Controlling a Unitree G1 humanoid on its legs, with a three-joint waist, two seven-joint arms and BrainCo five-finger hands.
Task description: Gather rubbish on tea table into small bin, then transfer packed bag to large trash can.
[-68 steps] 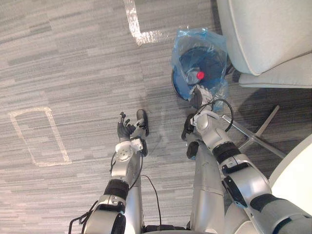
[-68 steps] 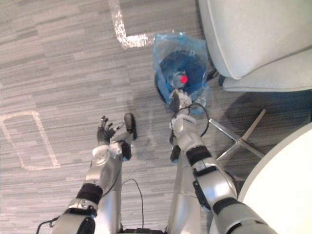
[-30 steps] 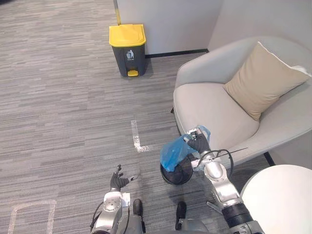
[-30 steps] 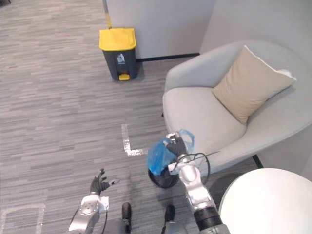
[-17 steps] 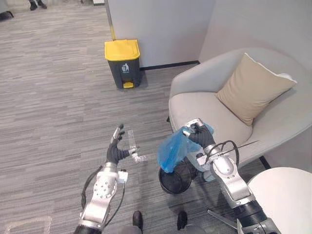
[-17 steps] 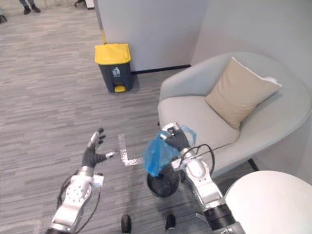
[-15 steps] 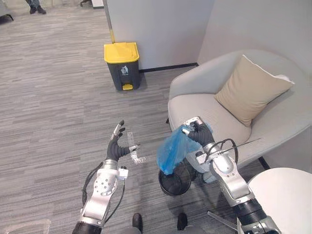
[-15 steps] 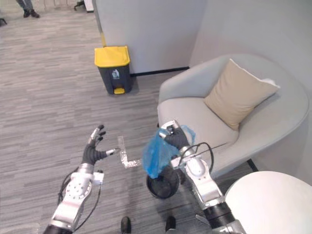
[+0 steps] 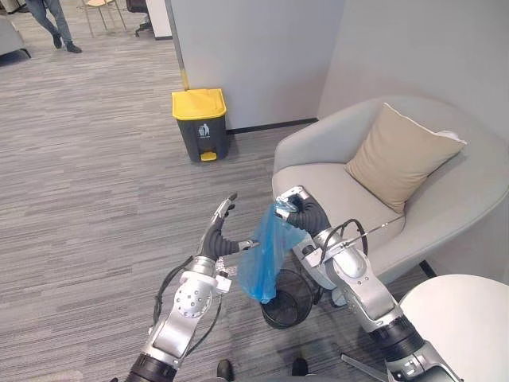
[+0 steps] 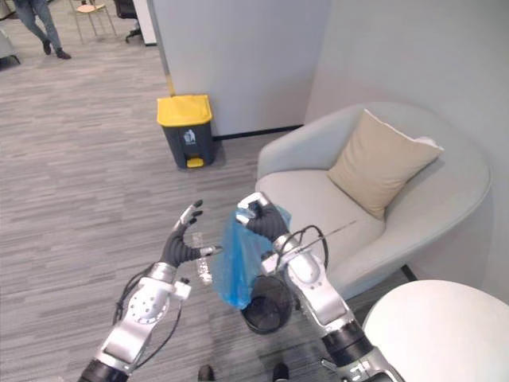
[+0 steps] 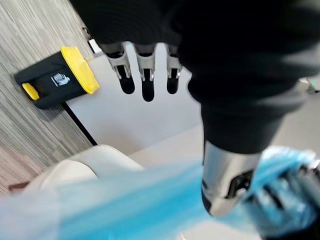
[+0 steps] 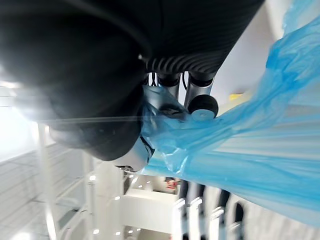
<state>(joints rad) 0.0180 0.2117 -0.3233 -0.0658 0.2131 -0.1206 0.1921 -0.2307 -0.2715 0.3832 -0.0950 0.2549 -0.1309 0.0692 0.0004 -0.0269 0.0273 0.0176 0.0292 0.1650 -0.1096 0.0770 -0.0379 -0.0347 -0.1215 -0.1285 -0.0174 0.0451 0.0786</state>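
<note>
Thin, glossy blue plastic bag [image 9: 266,255] — matt grey cloth armchair [image 9: 374,215].

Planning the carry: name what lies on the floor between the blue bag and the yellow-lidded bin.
Bare carpet, save a tape mark near the blue bag, up to the yellow-lidded bin; right eye view.

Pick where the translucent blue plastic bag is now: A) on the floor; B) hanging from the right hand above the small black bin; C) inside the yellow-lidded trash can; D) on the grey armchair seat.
B: the right hand grips the top of the translucent blue plastic bag above the small black bin.
</note>
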